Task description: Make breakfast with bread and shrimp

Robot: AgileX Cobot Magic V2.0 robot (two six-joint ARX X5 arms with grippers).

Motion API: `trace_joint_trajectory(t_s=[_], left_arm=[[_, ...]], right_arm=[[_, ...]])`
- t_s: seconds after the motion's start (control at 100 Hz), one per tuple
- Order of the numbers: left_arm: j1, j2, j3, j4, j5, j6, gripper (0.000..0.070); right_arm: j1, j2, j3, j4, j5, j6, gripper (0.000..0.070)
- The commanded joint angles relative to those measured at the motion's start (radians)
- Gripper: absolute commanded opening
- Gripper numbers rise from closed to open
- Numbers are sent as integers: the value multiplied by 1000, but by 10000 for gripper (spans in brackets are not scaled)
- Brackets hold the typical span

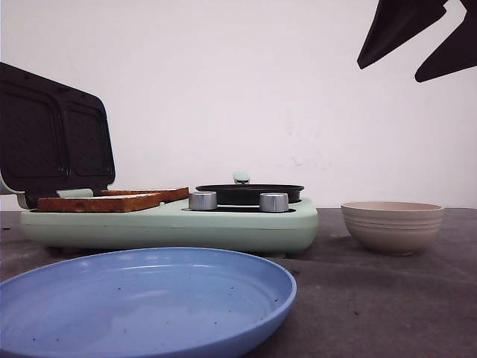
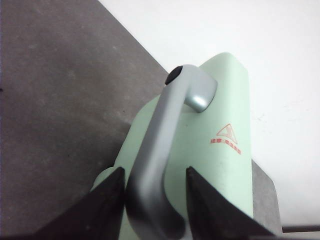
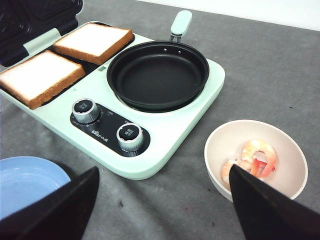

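Observation:
Two slices of bread (image 3: 93,41) (image 3: 40,77) lie side by side on the sandwich plate of a mint-green breakfast maker (image 1: 223,224); the front view shows them edge-on (image 1: 100,202). Pink shrimp (image 3: 255,157) lie in a beige bowl (image 3: 220,145) to the maker's right. My left gripper (image 2: 155,180) is open around the silver handle (image 2: 160,145) of the maker's raised lid (image 1: 52,142). My right gripper (image 3: 164,170) is wide open and empty, high above the table between maker and bowl; it also shows in the front view (image 1: 387,72).
An empty black pan (image 3: 157,75) sits on the maker's right half, behind two silver knobs (image 3: 86,110) (image 3: 130,136). An empty blue plate (image 1: 141,298) lies on the dark table in front of the maker. The bowl (image 1: 393,224) stands apart from it.

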Motion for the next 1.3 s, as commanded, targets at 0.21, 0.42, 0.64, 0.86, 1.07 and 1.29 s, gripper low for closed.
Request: trace_joint_trajectory(t_s=[0.21, 0.42, 0.64, 0.86, 1.07, 1.29], left_arm=[[-15, 19, 23, 16, 12, -3, 242], [-16, 19, 23, 16, 13, -2, 0], [-16, 19, 23, 16, 16, -1, 0], [-31, 19, 23, 16, 16, 14, 0], [-68, 20, 23, 16, 7, 26, 0], [-100, 20, 23, 4, -11, 45, 0]], right_arm=[[4, 3, 5, 14, 0, 24, 502], [4, 3, 5, 15, 0, 24, 501], [4, 3, 5, 14, 0, 24, 502], [4, 3, 5, 15, 0, 24, 502], [4, 3, 5, 14, 0, 24, 501], [4, 3, 5, 14, 0, 25, 502]])
